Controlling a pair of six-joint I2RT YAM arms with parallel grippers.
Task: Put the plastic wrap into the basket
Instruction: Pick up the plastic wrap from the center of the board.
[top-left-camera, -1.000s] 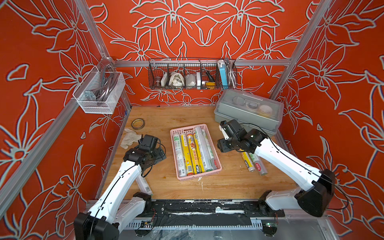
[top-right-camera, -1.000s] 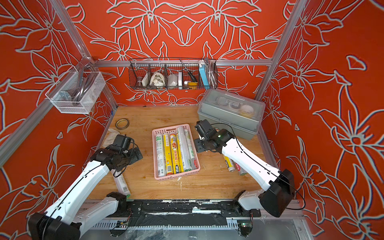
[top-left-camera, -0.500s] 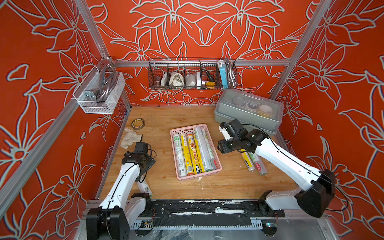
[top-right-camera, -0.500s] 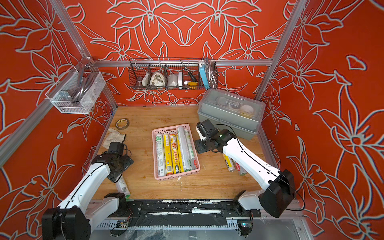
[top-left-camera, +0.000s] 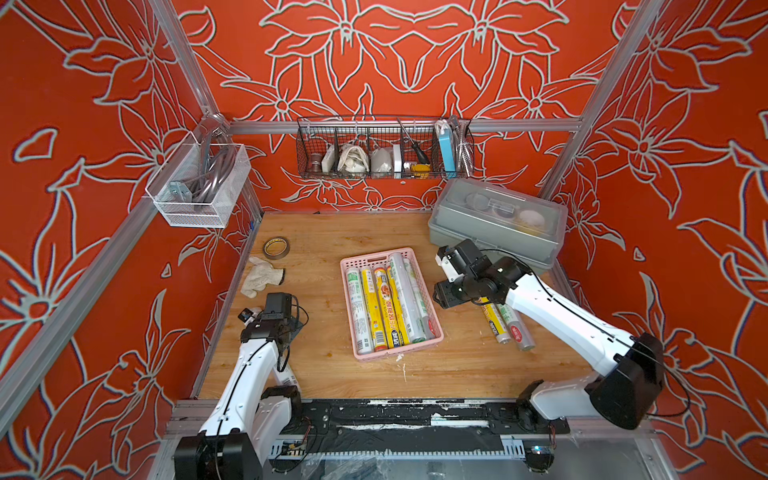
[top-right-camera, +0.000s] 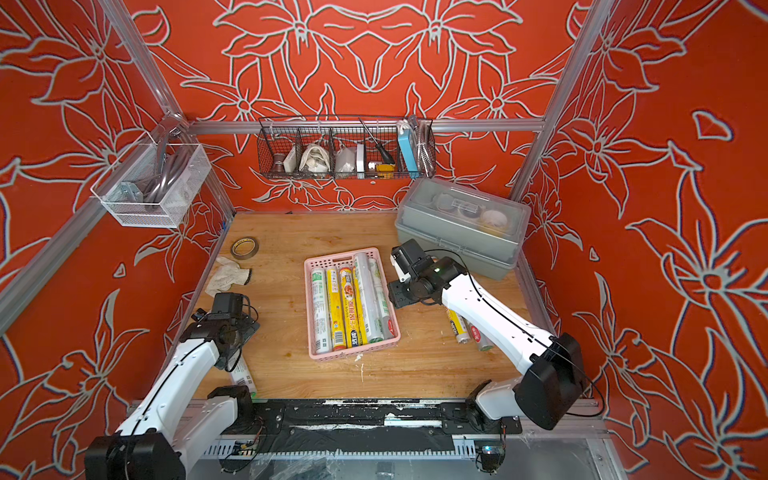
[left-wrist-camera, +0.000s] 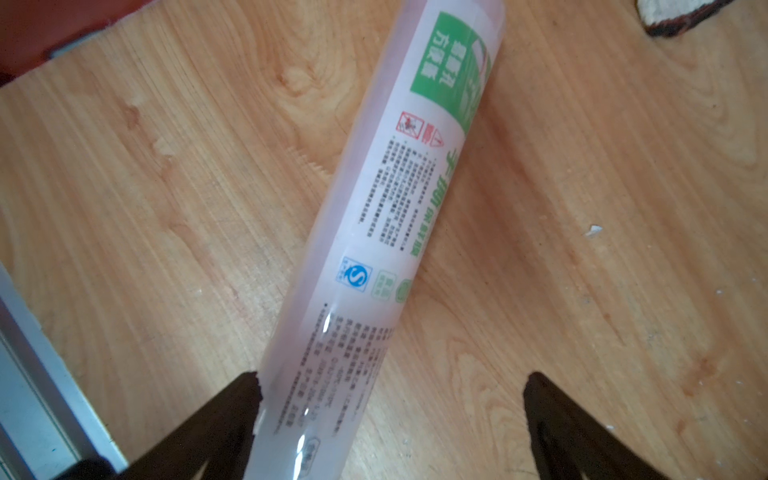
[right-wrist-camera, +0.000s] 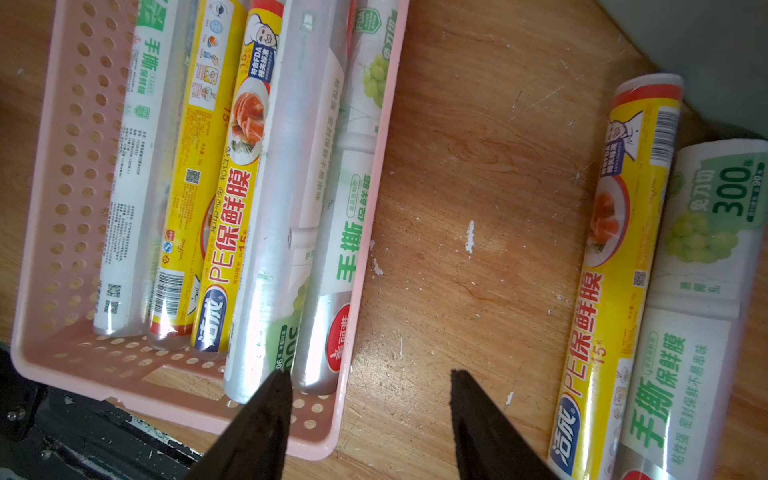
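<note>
Counter (top-left-camera: 332, 374): the pink basket (top-left-camera: 348, 307) is holding six plastic wrap rolls (top-left-camera: 386, 303). Two more rolls (top-left-camera: 494, 324) are lying near it on the right. I'm hovering the left gripper (left-wrist-camera: 392, 378), spread wide, over a white-green roll (left-wrist-camera: 374, 216). The right gripper (right-wrist-camera: 370, 374) is hanging part-spread and empty. Next, I judge: descend and squeeze.

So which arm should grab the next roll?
Probably left. The left gripper is open with a white-green roll lying between its jaws. The right gripper hangs empty over bare table beside the basket.
</note>
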